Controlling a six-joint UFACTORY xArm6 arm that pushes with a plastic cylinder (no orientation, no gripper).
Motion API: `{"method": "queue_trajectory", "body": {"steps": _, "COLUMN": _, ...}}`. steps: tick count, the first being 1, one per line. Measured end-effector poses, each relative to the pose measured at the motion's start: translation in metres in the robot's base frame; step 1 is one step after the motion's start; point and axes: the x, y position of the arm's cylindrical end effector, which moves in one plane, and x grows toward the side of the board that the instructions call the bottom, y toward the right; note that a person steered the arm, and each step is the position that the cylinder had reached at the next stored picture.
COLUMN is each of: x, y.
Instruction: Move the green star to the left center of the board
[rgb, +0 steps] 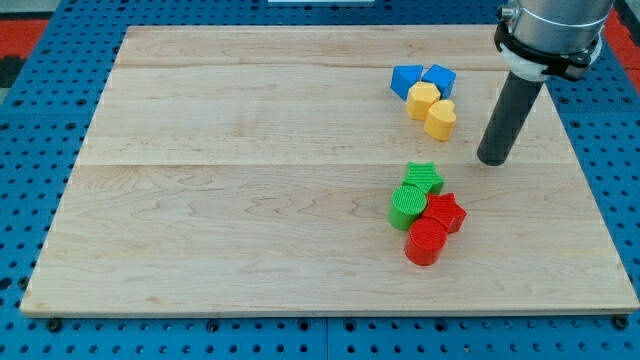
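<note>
My tip hovering right of green star | no jaws, rod only | approaching its right face, pushing left, avoiding green cylinder.

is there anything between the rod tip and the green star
No. In the camera view, only bare board lies between my tip and the green star.

You see a pale wood surface, smooth with visible grain; the green star looks ribbed, matt plastic; the rod matt dark.
</note>
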Motion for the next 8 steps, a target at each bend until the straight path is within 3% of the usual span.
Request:
{"method": "queue_trajectory", "body": {"steps": 5, "x": -0.004, "y": -0.017}}
{"method": "queue_trajectory", "body": {"steps": 6, "x": 0.023, "y": -0.024}}
{"method": "queue_trajectory", "body": {"steps": 8, "x": 0.028, "y": -0.107}}
